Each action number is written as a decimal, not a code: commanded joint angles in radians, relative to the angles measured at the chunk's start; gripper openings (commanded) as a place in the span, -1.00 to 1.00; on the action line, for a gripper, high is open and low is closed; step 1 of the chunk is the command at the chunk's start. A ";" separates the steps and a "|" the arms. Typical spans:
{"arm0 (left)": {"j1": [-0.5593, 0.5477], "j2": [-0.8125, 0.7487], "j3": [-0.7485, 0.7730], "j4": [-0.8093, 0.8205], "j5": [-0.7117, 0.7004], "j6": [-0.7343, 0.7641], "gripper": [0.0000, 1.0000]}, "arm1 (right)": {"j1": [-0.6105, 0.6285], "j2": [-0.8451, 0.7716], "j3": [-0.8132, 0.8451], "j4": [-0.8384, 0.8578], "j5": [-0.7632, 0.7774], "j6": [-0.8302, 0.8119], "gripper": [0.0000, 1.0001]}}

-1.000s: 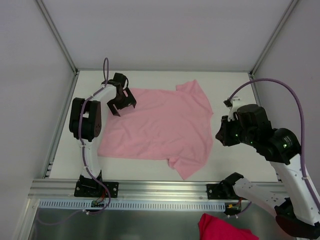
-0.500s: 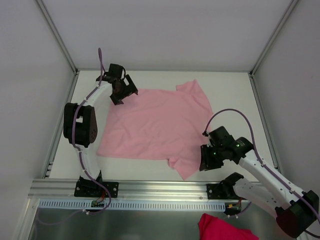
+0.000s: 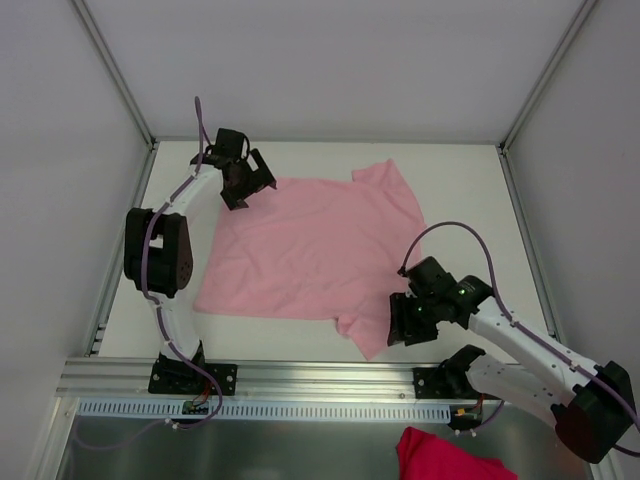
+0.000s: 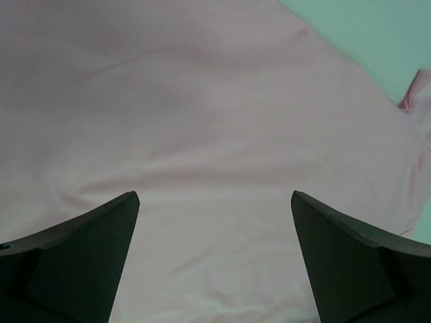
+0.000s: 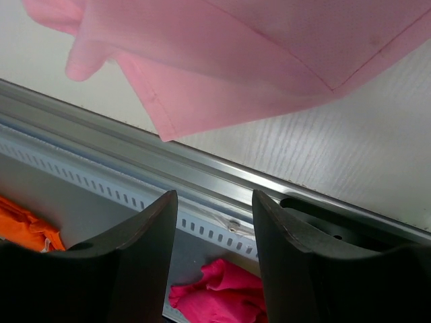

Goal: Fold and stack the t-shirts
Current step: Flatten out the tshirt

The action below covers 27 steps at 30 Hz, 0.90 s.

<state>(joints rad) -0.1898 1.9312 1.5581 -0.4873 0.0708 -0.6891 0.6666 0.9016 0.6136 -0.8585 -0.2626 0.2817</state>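
t-shirt (image 3: 310, 245) lying flat | left gripper (image 4: 214, 196) hanging, jaws wide apart, fabric showing between them | right gripper (image 5: 214, 195) jaws parted, sleeve hem (image 5: 202, 101) lying just ahead, seemingly untouched

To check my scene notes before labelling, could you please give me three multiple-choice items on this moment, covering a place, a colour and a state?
1. Where is the right gripper? A. beside the near sleeve; B. at the far-left corner; C. raised near the right wall.
2. What colour is the t-shirt on the table? A. orange; B. pale pink; C. white.
3. How is the left gripper? A. shut on the cloth; B. open, holding nothing; C. out of view.
Answers: 1 A, the top view shows it at that sleeve; 2 B, every view shows pink fabric; 3 B, its wrist view shows its fingers wide apart with nothing between them.
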 commanded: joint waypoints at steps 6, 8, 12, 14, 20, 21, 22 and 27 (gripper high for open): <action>-0.005 -0.130 -0.023 0.015 0.026 0.010 0.97 | 0.057 0.140 -0.037 0.114 0.112 0.102 0.04; -0.004 -0.144 -0.030 0.015 0.027 0.014 0.98 | 0.080 0.196 -0.032 0.150 0.132 0.112 0.03; -0.005 -0.172 -0.043 0.012 0.023 0.022 0.97 | 0.111 0.291 -0.014 0.200 0.160 0.126 0.02; -0.005 -0.184 -0.047 0.010 0.023 0.028 0.97 | 0.129 0.330 -0.005 0.228 0.175 0.131 0.01; -0.003 -0.213 -0.069 0.007 0.011 0.046 0.97 | 0.179 0.439 0.040 0.263 0.200 0.137 0.00; -0.003 -0.216 -0.075 0.007 0.009 0.048 0.98 | 0.188 0.453 0.046 0.268 0.203 0.139 0.00; -0.003 -0.218 -0.076 0.006 0.009 0.051 0.97 | 0.191 0.457 0.049 0.268 0.212 0.139 -0.01; -0.002 -0.227 -0.087 0.009 0.011 0.051 0.98 | 0.206 0.473 0.055 0.266 0.227 0.143 -0.07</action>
<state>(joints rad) -0.1898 1.7626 1.4796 -0.4843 0.0776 -0.6617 0.8562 1.3514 0.6525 -0.7105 -0.0643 0.3923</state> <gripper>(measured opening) 0.988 0.466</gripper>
